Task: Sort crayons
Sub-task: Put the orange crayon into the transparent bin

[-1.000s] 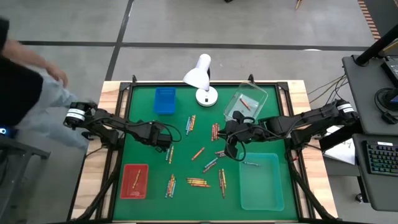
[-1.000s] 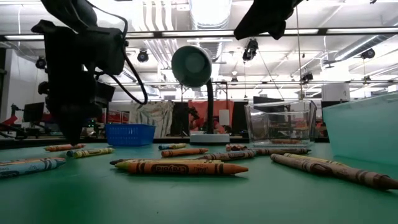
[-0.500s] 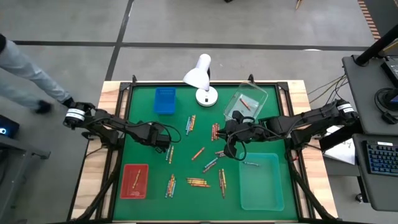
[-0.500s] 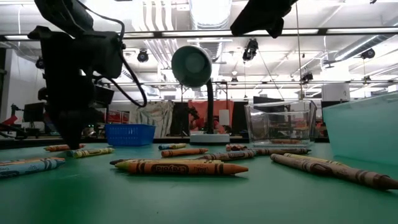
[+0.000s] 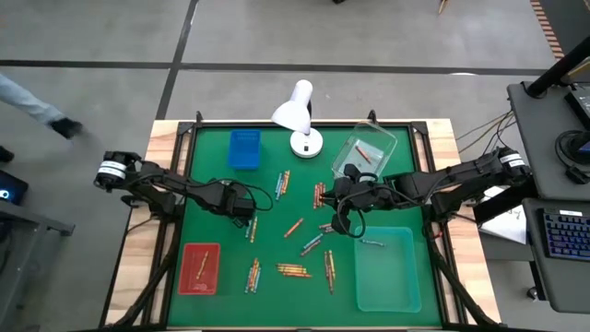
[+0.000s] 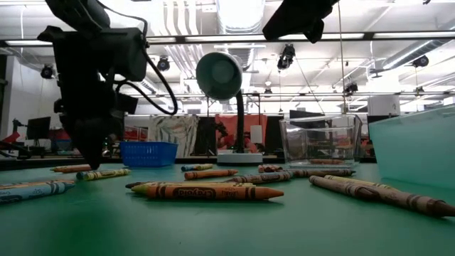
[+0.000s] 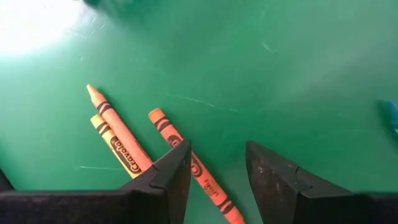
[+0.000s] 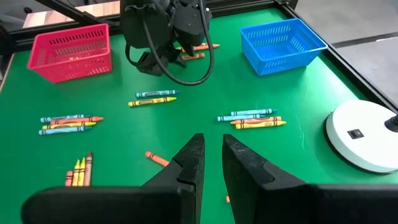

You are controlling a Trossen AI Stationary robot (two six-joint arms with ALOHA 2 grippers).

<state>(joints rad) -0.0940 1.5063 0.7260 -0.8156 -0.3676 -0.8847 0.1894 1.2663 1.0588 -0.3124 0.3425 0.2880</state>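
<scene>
Change: since the earlier frames the person beside the table's left edge had walked off, leaving only a trouser leg and shoes at the picture's border; both arms had hardly shifted.
Left gripper [image 5: 247, 210]: hung low, left of the lamp [image 5: 297, 112], jaws open and empty, straddling an orange crayon [image 7: 186, 163] on the mat.
Orange-and-yellow pair [image 7: 115, 138]: two more crayons lay touching each other just beside that one.
Red tray [image 5: 199, 267]: sat nearer the table's front than the lamp, left side, already with a crayon or two inside.
Loose crayons [image 5: 293, 270]: scattered in small clusters between the trays, in front of the lamp.
Right gripper [image 5: 339, 214]: hovered right of the lamp's base, fingers nearly together, holding nothing.
Advice: judged a pick; the jaws should have dropped square over the single crayon's middle and clear of the pair, then closed gently so it wouldn't roll.
</scene>
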